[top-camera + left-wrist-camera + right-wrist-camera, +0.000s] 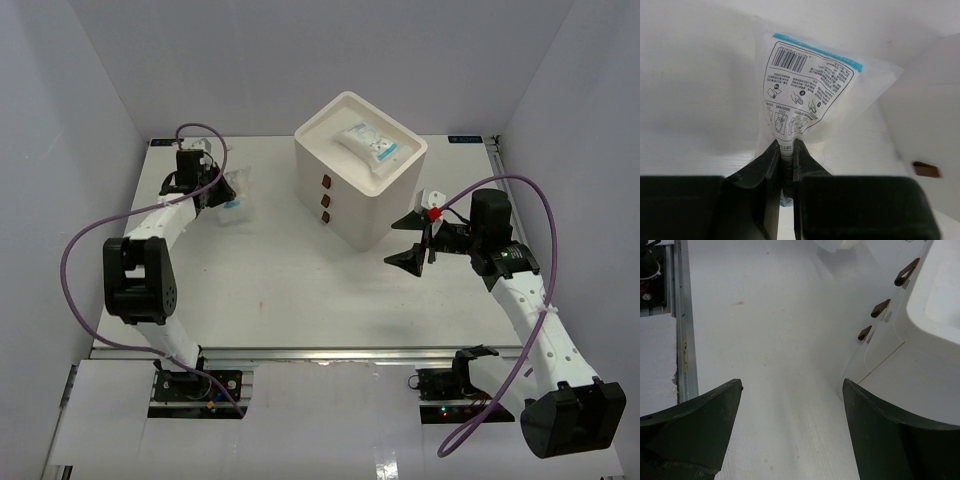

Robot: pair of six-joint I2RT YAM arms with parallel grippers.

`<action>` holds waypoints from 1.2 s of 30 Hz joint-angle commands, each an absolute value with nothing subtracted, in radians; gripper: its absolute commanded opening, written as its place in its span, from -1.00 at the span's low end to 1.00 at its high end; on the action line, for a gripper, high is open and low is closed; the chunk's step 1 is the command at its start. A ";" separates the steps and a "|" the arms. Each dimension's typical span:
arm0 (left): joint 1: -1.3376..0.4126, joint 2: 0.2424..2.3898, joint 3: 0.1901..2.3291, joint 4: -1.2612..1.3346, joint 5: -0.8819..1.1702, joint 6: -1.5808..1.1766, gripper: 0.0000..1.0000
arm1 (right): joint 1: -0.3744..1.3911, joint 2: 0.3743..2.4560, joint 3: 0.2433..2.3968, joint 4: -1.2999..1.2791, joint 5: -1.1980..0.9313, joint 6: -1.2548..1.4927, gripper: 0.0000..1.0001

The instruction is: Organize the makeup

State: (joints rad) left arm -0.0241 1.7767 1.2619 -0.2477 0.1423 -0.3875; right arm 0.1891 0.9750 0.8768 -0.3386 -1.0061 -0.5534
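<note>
1. The left gripper (786, 150) is seen at the upper left of the top view. Its jaws are pinched together on the lower edge of a blue-printed sachet (810, 90).
2. In the left wrist view the sachet fills the centre. A barcode and small printed panels face the camera, and a teal strip runs along the upper edge. It is held clear of the table (280, 290).
3. The right gripper (420, 240) is held right of centre in the top view. Its jaws are spread wide apart with nothing between them.
4. The drawer box (395, 195) stands at upper centre, with three dark red knobs (326, 200) on its front.
5. A second sachet (368, 145) is seen lying in the box's recessed top.
</note>
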 commanded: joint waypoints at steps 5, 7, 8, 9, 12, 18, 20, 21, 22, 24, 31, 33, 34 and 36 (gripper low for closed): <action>-0.162 1.398 1.207 -0.032 0.339 -0.491 -0.95 | 0.172 0.971 0.865 -0.308 -1.034 -0.551 0.76; -0.210 1.393 1.236 -0.022 0.336 -0.494 -0.95 | 0.168 0.973 0.864 -0.307 -1.036 -0.550 0.76; -0.233 1.403 1.256 -0.019 0.337 -0.500 -0.95 | 0.166 0.974 0.863 -0.306 -1.037 -0.549 0.76; -0.261 1.421 1.287 -0.017 0.339 -0.510 -0.95 | 0.163 0.974 0.861 -0.304 -1.038 -0.548 0.76; -0.328 1.480 1.398 -0.020 0.339 -0.518 -0.94 | 0.158 0.975 0.857 -0.300 -1.044 -0.544 0.76; -0.417 1.656 1.602 -0.042 0.280 -0.513 -0.90 | 0.147 0.979 0.851 -0.294 -1.055 -0.540 0.76; -0.436 1.704 1.653 -0.056 0.263 -0.509 -0.88 | 0.145 0.981 0.849 -0.293 -1.056 -0.540 0.76; -0.445 1.737 1.675 -0.064 0.257 -0.509 -0.87 | 0.144 0.982 0.848 -0.293 -1.058 -0.540 0.76; -0.451 1.767 1.710 -0.071 0.250 -0.509 -0.86 | 0.143 0.981 0.848 -0.293 -1.058 -0.540 0.76; -0.465 1.824 1.767 -0.086 0.240 -0.504 -0.85 | 0.142 0.982 0.847 -0.292 -1.061 -0.540 0.76; -0.502 1.966 1.960 -0.147 0.206 -0.484 -0.76 | 0.137 0.985 0.846 -0.291 -1.063 -0.540 0.76; -0.506 1.985 1.980 -0.149 0.191 -0.486 -0.63 | 0.135 0.986 0.847 -0.291 -1.063 -0.540 0.76; -0.507 1.991 1.984 -0.149 0.190 -0.489 -0.60 | 0.134 0.986 0.847 -0.291 -1.062 -0.540 0.76; -0.508 1.999 1.991 -0.150 0.187 -0.494 -0.46 | 0.135 0.988 0.847 -0.291 -1.058 -0.541 0.76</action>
